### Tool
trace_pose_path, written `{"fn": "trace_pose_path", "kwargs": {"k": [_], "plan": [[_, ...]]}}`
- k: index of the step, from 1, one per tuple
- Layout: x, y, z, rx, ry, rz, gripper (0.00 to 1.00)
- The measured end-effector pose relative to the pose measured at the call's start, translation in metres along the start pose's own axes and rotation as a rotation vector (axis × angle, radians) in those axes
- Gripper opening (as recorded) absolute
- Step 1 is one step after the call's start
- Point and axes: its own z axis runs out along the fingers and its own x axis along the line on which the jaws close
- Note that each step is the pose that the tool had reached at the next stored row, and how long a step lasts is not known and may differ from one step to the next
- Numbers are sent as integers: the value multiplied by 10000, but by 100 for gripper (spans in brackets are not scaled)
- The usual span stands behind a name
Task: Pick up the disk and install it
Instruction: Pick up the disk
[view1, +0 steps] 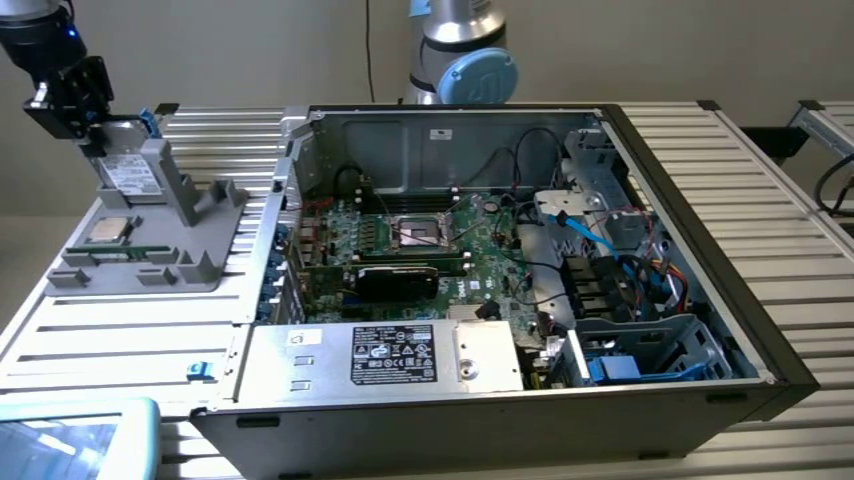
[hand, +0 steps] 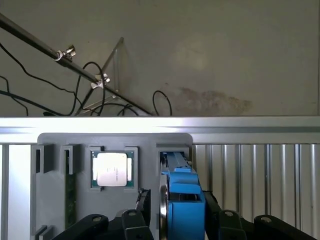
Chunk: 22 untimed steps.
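Claw (view1: 96, 140) straddles top edge of disk (hand: 184, 210), one finger each side; open, not clamped. Disk upright in slot of grey holder (view1: 200, 205), chip (hand: 112, 169) in next pocket. Open computer case (view1: 721, 262) just beside holder, on exterior view's right.

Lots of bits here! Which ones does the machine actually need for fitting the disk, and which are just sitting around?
Needed: the disk, standing on edge in the grey holder; the gripper, at the disk's upper end; the open computer case.
Sitting around: the CPU chip and memory stick in the same holder; the silver box with a black label inside the case.
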Motion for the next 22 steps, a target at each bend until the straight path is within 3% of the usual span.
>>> {"fn": "trace_pose_path", "kwargs": {"k": [14, 22], "plan": [[-18, 0, 15, -14, 83, 2, 52], [-16, -1, 23, -33, 74, 2, 52]]}}
